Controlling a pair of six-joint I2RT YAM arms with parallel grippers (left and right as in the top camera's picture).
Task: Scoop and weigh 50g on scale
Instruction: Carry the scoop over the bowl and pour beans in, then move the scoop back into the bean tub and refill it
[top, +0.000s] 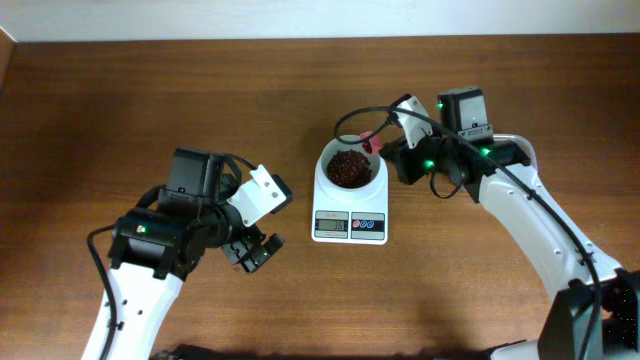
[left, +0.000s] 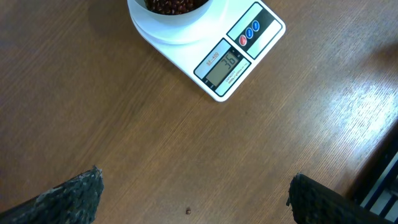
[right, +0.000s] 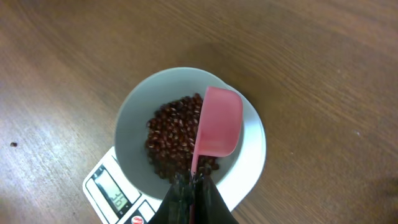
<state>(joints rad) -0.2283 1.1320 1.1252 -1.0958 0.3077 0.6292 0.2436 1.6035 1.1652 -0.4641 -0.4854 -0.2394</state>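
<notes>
Judging by the display (left: 222, 62), which seemed to read in the thirties, the weighing was only part done and more beans were likely needed. The scale (top: 349, 226) sat mid-scene on the table (top: 120, 100), its white bowl (right: 127, 118) holding a shallow heap of red beans (right: 171, 134). The right gripper (right: 193, 182) was clamped on a pink scoop (right: 219, 121), tipped over the bowl with some beans showing in it. The left gripper (top: 258, 251) hung wide open and empty, left of the scale.
</notes>
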